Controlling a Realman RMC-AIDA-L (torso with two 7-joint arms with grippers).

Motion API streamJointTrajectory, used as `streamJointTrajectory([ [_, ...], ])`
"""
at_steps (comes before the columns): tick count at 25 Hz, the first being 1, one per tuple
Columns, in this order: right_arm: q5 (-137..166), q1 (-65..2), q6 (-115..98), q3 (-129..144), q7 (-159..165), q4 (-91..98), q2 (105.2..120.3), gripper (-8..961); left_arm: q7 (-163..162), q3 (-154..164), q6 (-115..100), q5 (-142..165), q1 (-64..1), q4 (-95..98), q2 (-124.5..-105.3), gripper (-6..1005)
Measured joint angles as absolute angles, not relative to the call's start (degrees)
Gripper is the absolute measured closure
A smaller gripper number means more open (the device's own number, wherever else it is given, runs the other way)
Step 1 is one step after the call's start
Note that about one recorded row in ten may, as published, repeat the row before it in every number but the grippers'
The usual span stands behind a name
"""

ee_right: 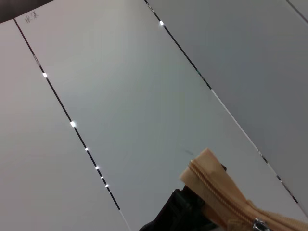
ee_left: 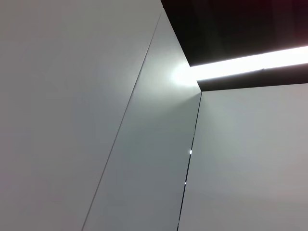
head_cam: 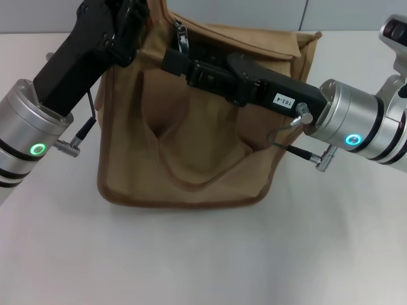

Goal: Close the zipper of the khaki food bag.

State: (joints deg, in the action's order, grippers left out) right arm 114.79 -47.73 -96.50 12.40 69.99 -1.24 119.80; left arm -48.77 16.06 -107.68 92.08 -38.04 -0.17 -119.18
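Observation:
The khaki food bag [head_cam: 191, 146] stands upright mid-table, front pocket facing me, one strap handle drooping down its front. A silver pull tab [head_cam: 182, 35] sticks up at the bag's top left. My right gripper [head_cam: 170, 61] reaches from the right along the bag's top, its tip just below that tab. My left gripper [head_cam: 127, 25] is at the bag's top left corner. In the right wrist view the tan zipper [ee_right: 216, 190] runs to its fabric end, with the silver slider [ee_right: 260, 224] at the picture's edge and a black gripper part [ee_right: 175, 214] against the zipper's end.
The bag rests on a white table [head_cam: 203, 260]. Grey wall panels stand behind it. The left wrist view shows only wall panels [ee_left: 96, 120] and a ceiling light strip [ee_left: 250, 62]. Both arms' silver wrists flank the bag.

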Motion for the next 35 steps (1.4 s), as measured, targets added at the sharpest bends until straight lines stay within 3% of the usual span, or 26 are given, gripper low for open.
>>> streamJointTrajectory([
  [5, 114.8, -47.7, -96.1, 12.0, 70.2, -1.5, 119.8, 141, -48.8, 16.1, -107.7, 92.1, -37.9, -0.2, -119.18, 980],
  [11, 114.8, -47.8, -96.0, 12.1, 70.1, -1.6, 119.79, 296, -48.8, 16.1, -107.7, 92.1, -37.8, -0.3, -119.18, 980],
  [22, 114.8, -47.7, -94.2, 12.1, 70.1, -1.7, 119.79, 741, -48.8, 16.3, -107.7, 92.1, -37.7, -0.7, -119.18, 981],
  [30, 114.8, -47.2, -93.9, 12.0, 70.2, -1.7, 119.8, 945, -48.8, 16.3, -107.8, 92.1, -37.6, -0.7, -119.18, 981],
  [35, 114.8, -46.6, -94.0, 11.9, 70.4, -1.5, 119.68, 948, -48.8, 16.3, -107.8, 92.1, -37.5, -0.7, -119.18, 980],
])
